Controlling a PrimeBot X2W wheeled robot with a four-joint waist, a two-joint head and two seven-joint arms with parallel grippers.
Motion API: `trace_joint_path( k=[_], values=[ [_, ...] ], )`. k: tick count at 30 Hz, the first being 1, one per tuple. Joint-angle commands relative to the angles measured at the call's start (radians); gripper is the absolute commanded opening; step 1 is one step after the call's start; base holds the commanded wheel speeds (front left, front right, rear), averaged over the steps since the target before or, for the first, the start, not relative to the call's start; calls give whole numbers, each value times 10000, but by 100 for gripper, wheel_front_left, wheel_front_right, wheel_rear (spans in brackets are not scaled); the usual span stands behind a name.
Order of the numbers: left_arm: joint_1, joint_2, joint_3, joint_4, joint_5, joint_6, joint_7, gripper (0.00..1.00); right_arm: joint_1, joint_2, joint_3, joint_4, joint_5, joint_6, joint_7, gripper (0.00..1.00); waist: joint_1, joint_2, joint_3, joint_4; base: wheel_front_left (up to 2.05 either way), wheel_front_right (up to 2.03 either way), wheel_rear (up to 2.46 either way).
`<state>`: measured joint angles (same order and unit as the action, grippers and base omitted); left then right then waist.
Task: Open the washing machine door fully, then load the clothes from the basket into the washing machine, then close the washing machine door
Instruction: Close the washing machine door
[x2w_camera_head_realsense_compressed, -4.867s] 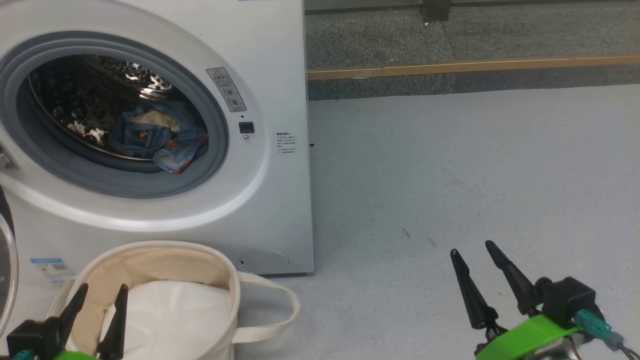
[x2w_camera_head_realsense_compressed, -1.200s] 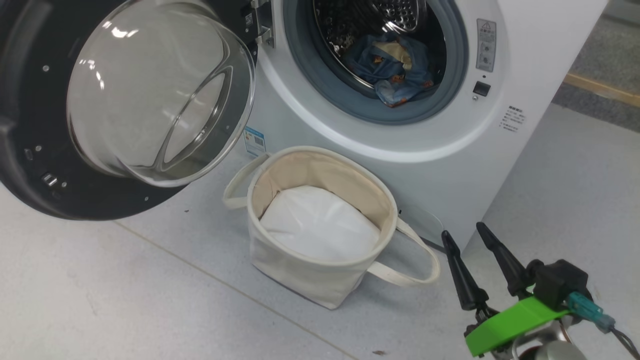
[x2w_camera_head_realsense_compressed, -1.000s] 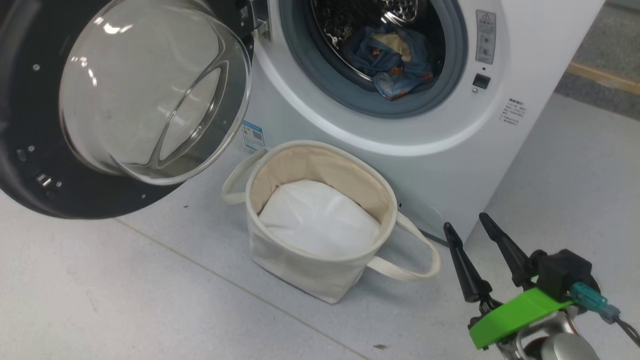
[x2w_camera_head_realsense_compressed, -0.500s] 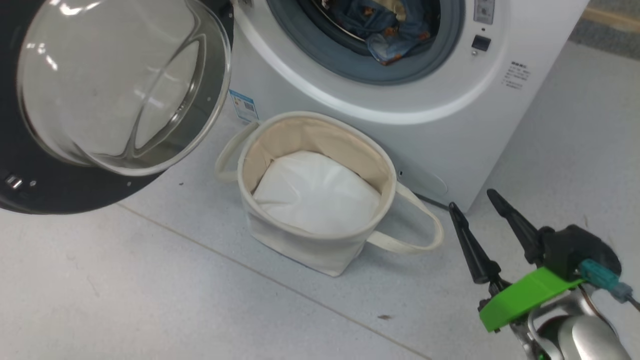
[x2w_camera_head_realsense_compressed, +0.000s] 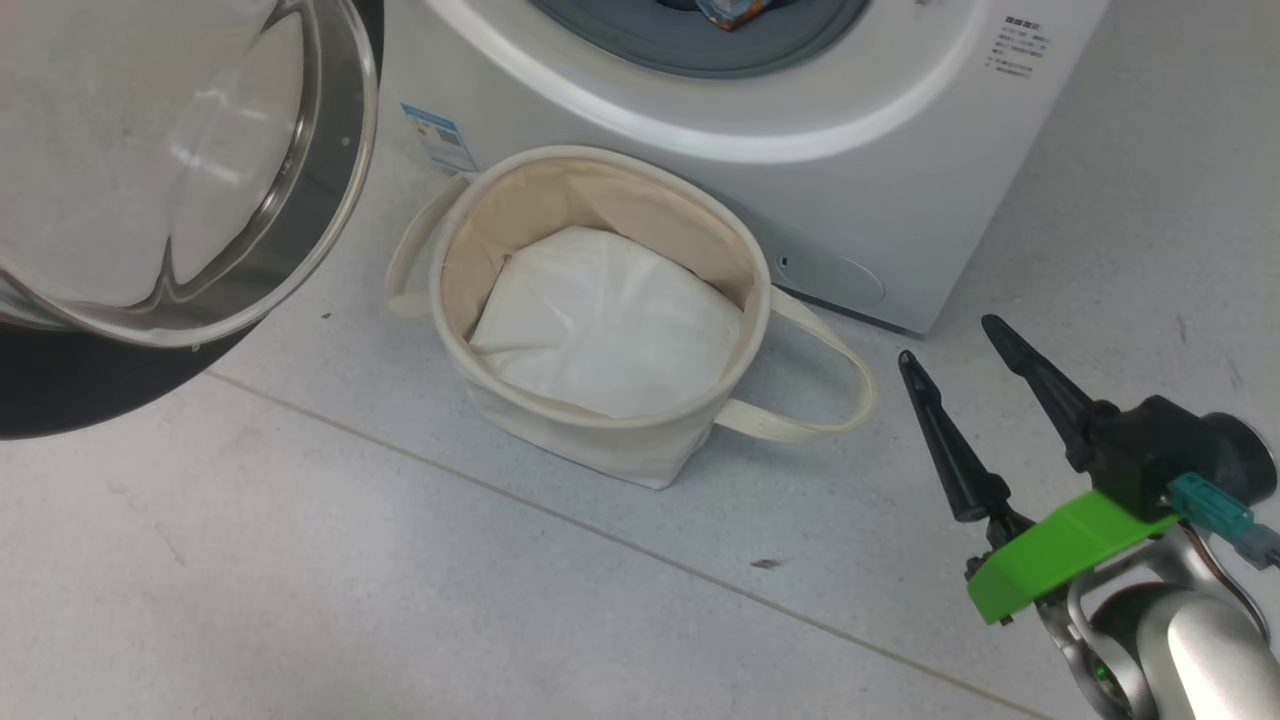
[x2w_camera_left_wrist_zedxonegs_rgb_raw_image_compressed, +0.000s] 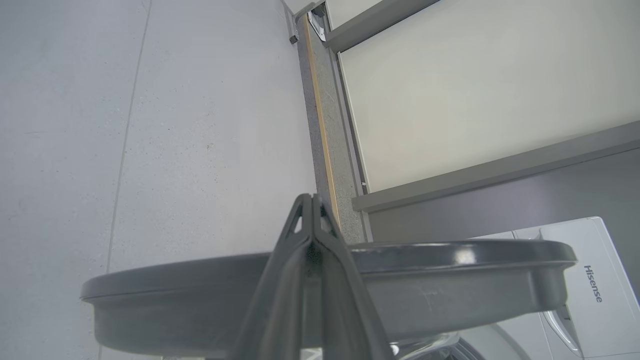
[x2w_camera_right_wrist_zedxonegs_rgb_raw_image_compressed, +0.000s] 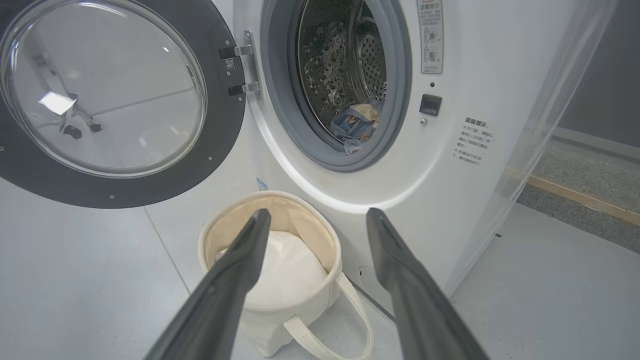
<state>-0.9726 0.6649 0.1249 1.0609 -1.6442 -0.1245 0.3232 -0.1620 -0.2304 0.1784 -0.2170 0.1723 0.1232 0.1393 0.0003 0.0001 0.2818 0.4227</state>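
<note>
This looks like a test room or lab staged as a laundry corner, not a home. A lone washing machine (x2w_camera_right_wrist_zedxonegs_rgb_raw_image_compressed: 500, 75) stands free on a bare, pale grey floor (x2w_camera_head_realsense_compressed: 400, 600). Behind it are plain cream wall panels (x2w_camera_left_wrist_zedxonegs_rgb_raw_image_compressed: 475, 90) with grey trim (x2w_camera_left_wrist_zedxonegs_rgb_raw_image_compressed: 500, 170), and a strip of grey speckled stone edged by a wooden batten (x2w_camera_right_wrist_zedxonegs_rgb_raw_image_compressed: 580, 198).

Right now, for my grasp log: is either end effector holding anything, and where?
Nothing is held: the right end effector is open and empty, the left end effector shut on nothing.
</note>
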Motion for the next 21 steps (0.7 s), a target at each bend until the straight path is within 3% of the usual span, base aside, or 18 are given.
trace_joint_path(
  k=[1, 10, 21],
  values=[
    [-173, 714, 236, -346, 57, -58, 42, 0, -250, -63, 165, -465, -107, 75, 30, 100, -3, -1, 27, -61, 0, 0, 0],
    [377, 442, -79, -879, 131, -60, 1405, 0, -156, 73, 183, -292, -91, 75, -153, 100, -3, -1, -263, 29, 0, 0, 0],
    [1807, -79, -1035, -3395, 653, -61, 2674, 0, 44, 150, 183, 97, 164, 75, -528, 100, -3, -1, -941, 213, 0, 0, 0]
  ],
)
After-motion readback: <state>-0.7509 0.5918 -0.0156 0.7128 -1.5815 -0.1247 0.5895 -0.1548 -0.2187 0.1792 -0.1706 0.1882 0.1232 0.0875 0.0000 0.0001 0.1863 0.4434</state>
